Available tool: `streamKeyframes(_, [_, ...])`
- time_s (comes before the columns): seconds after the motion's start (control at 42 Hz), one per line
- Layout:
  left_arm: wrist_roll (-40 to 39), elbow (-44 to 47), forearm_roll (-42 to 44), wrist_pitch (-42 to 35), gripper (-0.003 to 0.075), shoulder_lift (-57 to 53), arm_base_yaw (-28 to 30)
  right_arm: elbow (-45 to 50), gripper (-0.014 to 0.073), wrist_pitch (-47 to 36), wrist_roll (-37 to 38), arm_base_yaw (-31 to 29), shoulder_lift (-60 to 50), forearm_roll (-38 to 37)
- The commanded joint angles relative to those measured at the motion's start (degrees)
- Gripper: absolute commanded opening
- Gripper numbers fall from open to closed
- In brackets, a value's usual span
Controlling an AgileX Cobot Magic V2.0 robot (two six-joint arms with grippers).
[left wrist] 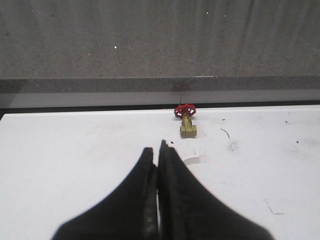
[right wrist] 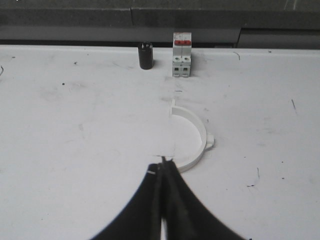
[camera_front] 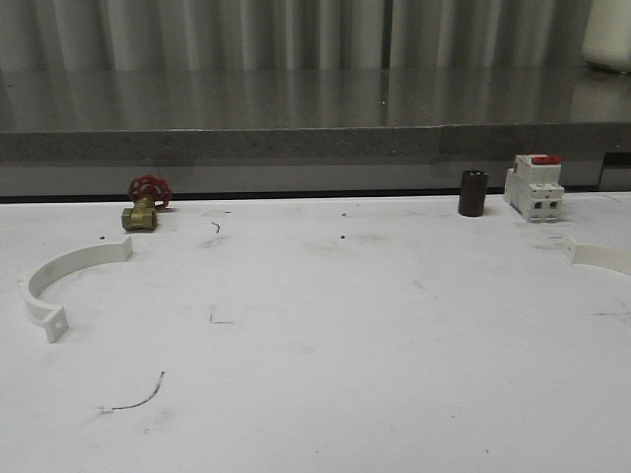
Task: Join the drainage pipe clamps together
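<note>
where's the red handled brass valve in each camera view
Front view: red-handled brass valve at the table's far left edge, beyond the left clamp half.
Left wrist view: centre, past the shut fingertips.
Right wrist view: not in it.
Shared landmark: the grey ledge behind the table.

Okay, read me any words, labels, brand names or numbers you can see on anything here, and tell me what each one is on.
No text can be read in these pictures.
Breaker: any marking on its white body or red top is too small and blurred to read.
Black cylinder: pale specks on top, not legible.
Brass valve: no lettering visible.
Clamp halves: plain white.
</note>
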Motion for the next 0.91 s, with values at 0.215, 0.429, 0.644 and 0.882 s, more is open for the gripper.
streamKeyframes(0.215, [0.0, -1.4, 0.6, -3.9, 0.0013, 5.4, 0.1, -1.9, 0.0003, -3.1, -0.2, -0.4, 3.0, 0.1])
streamKeyframes(0.429, [0.0, -1.4, 1.1, -3.5, 0.0349, 7.5, 0.1, -1.9, 0.0308, -3.1, -0.2, -0.4, 3.0, 0.1])
streamKeyframes(0.644, [0.0, -2.3, 0.9, -2.4, 0.0419, 14.5, -2.7, -1.9, 0.0311, -3.1, -0.2, -0.4, 3.0, 0.1])
streamKeyframes(0.882, [0.0, -7.2, 0.9, 3.0, 0.0419, 29.4, -5.3, -1.9, 0.0311, -3.1, -0.2, -0.4, 3.0, 0.1])
